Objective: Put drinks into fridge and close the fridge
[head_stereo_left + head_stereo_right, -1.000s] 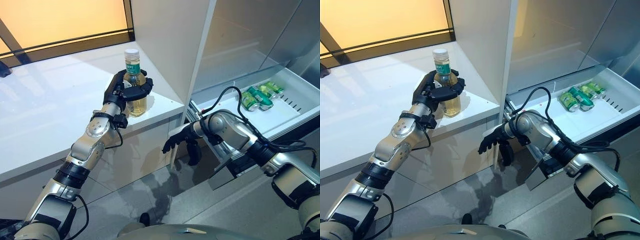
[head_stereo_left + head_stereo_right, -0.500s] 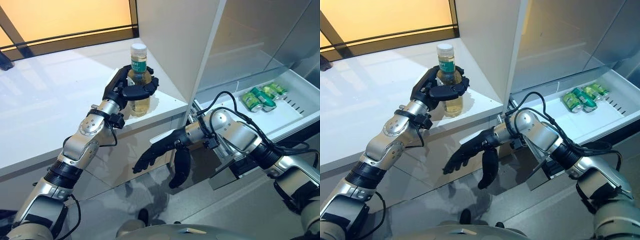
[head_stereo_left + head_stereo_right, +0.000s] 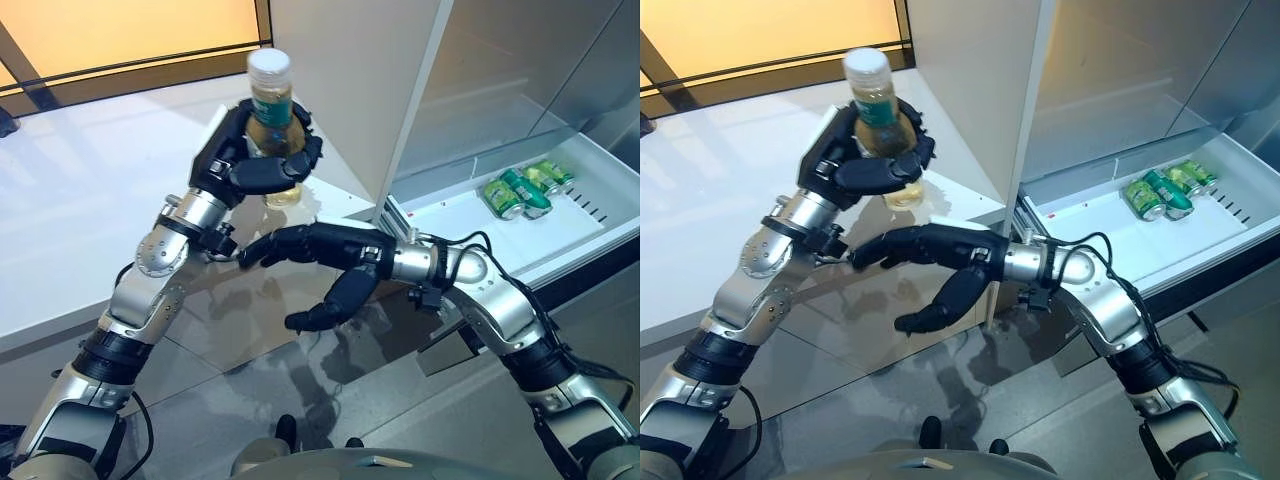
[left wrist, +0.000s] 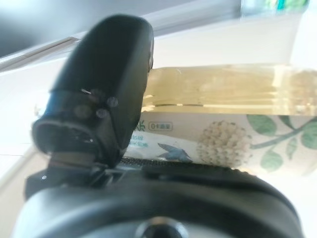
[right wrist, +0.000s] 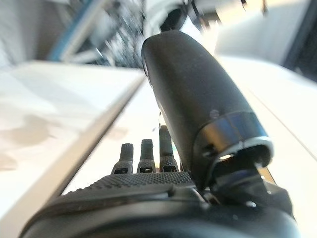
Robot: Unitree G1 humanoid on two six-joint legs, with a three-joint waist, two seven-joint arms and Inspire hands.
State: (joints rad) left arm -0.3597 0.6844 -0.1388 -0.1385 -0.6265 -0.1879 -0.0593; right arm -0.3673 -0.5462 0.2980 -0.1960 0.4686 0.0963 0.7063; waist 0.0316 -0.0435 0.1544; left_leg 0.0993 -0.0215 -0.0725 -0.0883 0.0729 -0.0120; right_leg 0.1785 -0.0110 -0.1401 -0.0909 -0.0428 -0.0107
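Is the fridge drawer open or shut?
Open. The drawer is pulled out from the fridge, and the green cans lying in it show from above.

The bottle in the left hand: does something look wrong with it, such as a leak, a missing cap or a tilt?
Nothing stands out. The bottle is upright with only a slight lean, its white cap on, gripped by the left hand above the counter. No liquid shows on the counter. The right hand is open below it.
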